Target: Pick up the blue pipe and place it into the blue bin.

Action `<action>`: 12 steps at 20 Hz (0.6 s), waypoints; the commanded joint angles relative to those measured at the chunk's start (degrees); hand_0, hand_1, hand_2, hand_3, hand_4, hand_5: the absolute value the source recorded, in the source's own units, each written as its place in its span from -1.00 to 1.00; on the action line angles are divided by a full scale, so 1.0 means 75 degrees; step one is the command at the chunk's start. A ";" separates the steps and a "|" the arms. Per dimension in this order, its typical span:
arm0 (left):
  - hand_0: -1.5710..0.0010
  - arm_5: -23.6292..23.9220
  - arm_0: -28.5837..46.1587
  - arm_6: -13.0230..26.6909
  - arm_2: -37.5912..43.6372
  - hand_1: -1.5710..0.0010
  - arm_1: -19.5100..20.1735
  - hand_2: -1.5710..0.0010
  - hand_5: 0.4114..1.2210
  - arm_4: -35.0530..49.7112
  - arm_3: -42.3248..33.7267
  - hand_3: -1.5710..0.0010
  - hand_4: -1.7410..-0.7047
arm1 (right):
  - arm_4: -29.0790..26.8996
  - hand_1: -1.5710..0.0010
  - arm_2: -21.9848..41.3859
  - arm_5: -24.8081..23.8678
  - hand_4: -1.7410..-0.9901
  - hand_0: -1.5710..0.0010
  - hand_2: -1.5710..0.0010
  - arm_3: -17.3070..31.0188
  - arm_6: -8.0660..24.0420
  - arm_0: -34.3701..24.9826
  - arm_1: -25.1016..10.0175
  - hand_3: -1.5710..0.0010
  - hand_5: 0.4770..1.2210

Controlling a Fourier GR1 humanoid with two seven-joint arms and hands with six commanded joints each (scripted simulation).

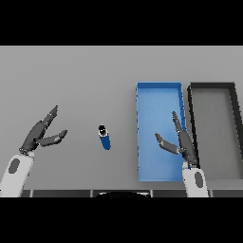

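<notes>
The blue pipe [104,137] is a short cylinder with a dark end cap, lying on the grey table near the middle. The blue bin [159,95] is a long open tray to its right, with nothing inside. My right hand [182,142] hovers over the bin's right half, fingers straight and thumb spread, holding nothing. My left hand [40,134] is at the left, well apart from the pipe, fingers extended and thumb pointing toward the pipe.
A black bin [213,87] with a grey floor stands right beside the blue bin at the far right. Bare grey table lies between the left hand and the pipe and across the back.
</notes>
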 commanded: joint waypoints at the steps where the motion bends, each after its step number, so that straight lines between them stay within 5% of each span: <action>1: 1.00 -0.0186 0.0112 0.0109 -0.0165 1.00 0.0066 1.00 -0.55 0.0010 -0.0249 1.00 0.11 | -0.0008 1.00 -0.0057 -0.0035 0.37 1.00 1.00 0.0028 0.0029 -0.0103 -0.0030 1.00 -0.68; 7: 1.00 -0.0758 0.0176 0.0659 -0.0962 1.00 0.0046 1.00 -0.72 -0.0167 -0.1023 1.00 0.05 | -0.0154 1.00 0.0015 0.0176 0.26 1.00 1.00 0.0002 -0.0192 -0.0093 -0.0010 1.00 -0.58; 12: 1.00 -0.0709 -0.0014 0.1030 -0.1654 1.00 -0.0598 1.00 -0.81 -0.0686 -0.1012 1.00 0.03 | -0.0094 1.00 0.0005 0.0114 0.19 1.00 1.00 0.0045 -0.0047 -0.0170 0.0014 1.00 -0.53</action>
